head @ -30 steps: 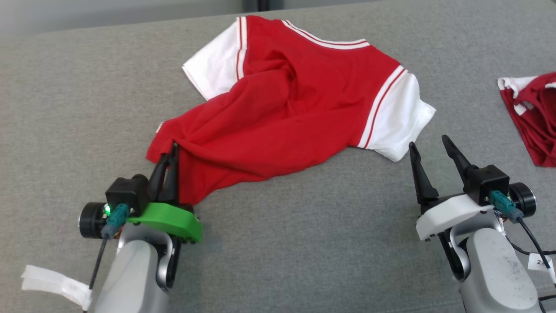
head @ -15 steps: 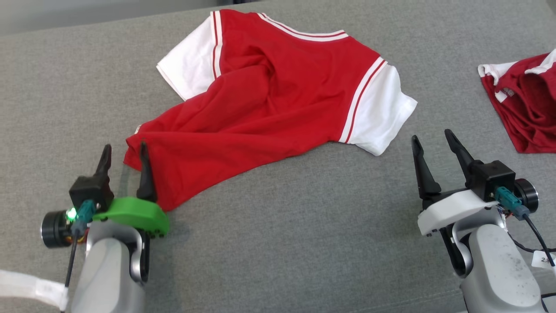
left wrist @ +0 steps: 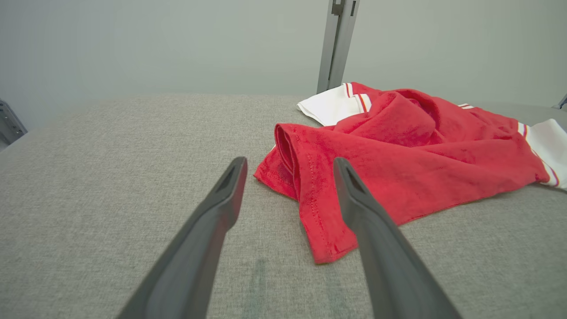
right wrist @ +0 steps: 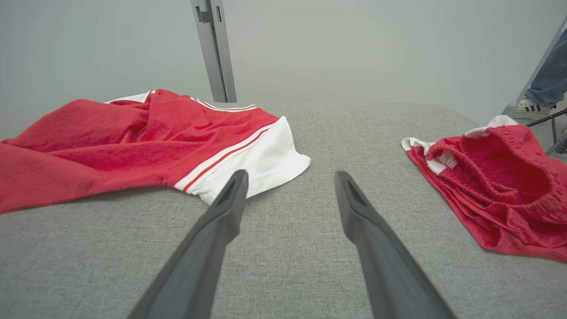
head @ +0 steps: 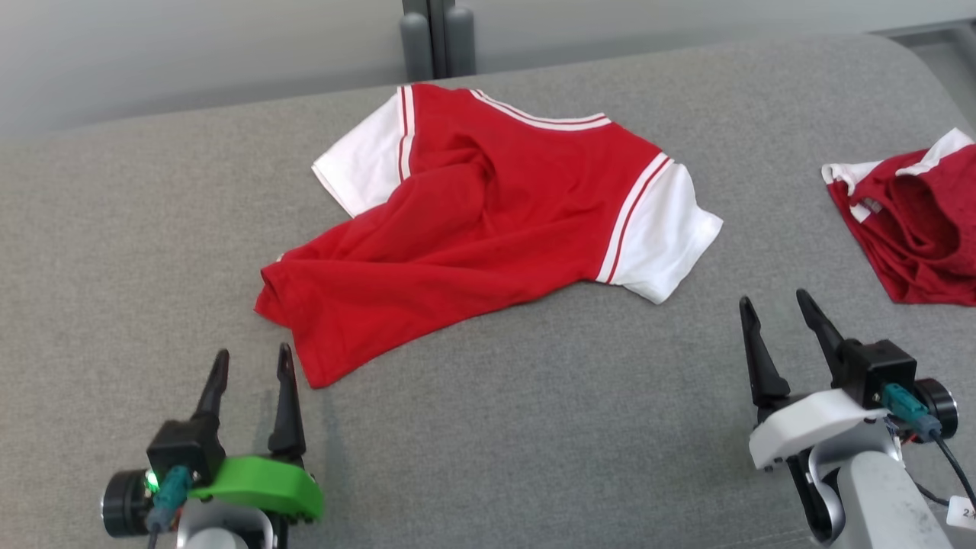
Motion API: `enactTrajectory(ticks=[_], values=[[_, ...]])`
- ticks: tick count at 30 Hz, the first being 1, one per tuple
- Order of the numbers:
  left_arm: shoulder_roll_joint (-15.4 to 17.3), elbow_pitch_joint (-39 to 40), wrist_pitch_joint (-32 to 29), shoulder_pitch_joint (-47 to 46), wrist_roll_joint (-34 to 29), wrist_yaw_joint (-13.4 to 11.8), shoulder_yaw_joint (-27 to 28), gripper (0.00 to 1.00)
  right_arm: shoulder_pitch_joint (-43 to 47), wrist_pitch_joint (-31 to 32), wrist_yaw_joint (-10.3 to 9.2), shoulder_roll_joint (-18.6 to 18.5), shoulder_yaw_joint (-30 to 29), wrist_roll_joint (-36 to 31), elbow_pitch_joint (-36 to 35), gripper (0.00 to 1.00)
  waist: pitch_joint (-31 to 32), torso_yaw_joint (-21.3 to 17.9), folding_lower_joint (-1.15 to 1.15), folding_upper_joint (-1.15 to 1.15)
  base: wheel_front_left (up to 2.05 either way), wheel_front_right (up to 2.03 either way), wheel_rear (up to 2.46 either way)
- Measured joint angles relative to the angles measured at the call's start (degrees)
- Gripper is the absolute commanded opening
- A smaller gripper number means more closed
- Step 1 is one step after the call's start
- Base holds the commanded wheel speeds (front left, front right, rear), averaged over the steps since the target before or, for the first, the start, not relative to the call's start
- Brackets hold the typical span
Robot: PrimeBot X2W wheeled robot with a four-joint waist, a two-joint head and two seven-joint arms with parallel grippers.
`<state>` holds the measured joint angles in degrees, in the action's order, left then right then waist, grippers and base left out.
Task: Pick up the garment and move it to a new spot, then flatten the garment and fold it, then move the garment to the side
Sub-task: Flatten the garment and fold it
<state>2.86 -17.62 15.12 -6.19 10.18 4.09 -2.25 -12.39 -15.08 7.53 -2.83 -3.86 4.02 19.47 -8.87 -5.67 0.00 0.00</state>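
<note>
Beside the garment (head: 473, 229), left jaws spread toward its hem (head: 324, 370), right jaws spread near its sleeve (head: 663, 236)

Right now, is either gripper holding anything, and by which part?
Nothing is held. Left gripper open beside the hem corner of the red shirt; right gripper open, apart from it.

Garment (head: 488, 221) on table (head: 534, 427), shorts (head: 915, 229) to right

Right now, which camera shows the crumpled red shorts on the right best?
The right wrist view: the red shorts lie nearly whole, close, elastic waistband open. The head view crops them at its right edge. The left wrist view faces the shirt.
</note>
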Motion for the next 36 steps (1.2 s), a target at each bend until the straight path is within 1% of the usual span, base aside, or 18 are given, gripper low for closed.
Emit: enactTrajectory(ticks=[8, 16, 24, 30, 36], values=[[-0.01, 1.15, 0.0, 4.85, 0.94, -0.74, -3.1, 1.0, 3.33, 0.0, 0.0, 0.0, 0.81, 0.15, 0.18, 1.0, 4.55, 0.29, 0.0, 0.0, 0.0, 0.0, 0.0], [-0.01, 0.87, 0.01, 5.64, 1.86, -1.14, -4.66, 1.0, 4.29, 0.0, 0.0, 0.0, 1.31, 0.49, 0.07, 1.0, 6.15, 0.59, 0.0, 0.0, 0.0, 0.0, 0.0], [-0.02, -0.53, 0.01, 4.97, 2.82, -1.13, -4.83, 1.0, 3.37, 0.0, 0.0, -0.01, 1.83, 0.58, -0.73, 1.0, 4.26, 0.49, 0.0, 0.0, 0.0, 0.0, 0.0], [-0.03, -3.49, 0.01, 0.64, 3.41, -0.51, -5.31, 1.0, 0.82, 0.0, 0.0, -0.01, 2.03, 0.56, -1.62, 1.0, 0.95, 0.45, 0.0, 0.0, 0.0, 0.0, 0.0], [-0.03, -7.04, 0.0, -4.64, 3.98, -0.24, -6.44, 1.0, -2.97, 0.0, 0.0, 0.0, 1.92, 0.23, -2.03, 1.0, -3.68, 0.43, 0.0, 0.0, 0.0, 0.0, 0.0]])
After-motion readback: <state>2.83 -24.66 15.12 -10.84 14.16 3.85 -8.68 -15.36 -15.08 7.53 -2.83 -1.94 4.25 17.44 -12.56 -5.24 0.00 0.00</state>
